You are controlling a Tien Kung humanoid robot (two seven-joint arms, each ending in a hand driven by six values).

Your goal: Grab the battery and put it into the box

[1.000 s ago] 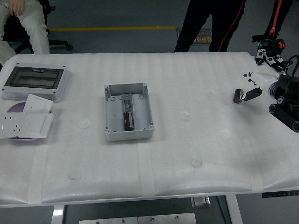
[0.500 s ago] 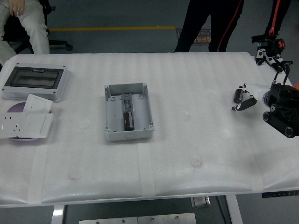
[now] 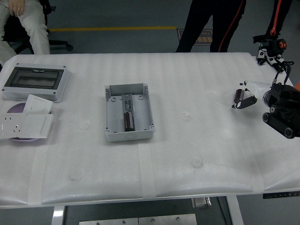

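White foam padding covered the table [image 3: 187,154], and I took the open grey box [image 3: 129,112] near its middle as my landmark. Far to the left of the box sat a grey enclosure with a dark window lid [image 3: 35,83], and just nearer than that, white wall sockets [image 3: 26,123] lay stacked over a purple disc [image 3: 18,110]; I judged these were set aside, out of the working lane.

Inside the box a dark cylindrical cell [image 3: 128,120] already lay lengthwise in the central channel, in line with what looked like a metal fitting beyond it, though I couldn't make that part out clearly. The rest of the box floor was bare.

Well to the right of the box, the battery [image 3: 238,97] stood between the still-open fingers of my right hand [image 3: 281,110], not yet gripped. It was a small dark cylinder standing roughly upright on the padding. A fingertip grip should leave its body free for lowering into the box. My left hand was out of sight.

Beyond the table, a person's dark legs [image 3: 211,26] stood idle.
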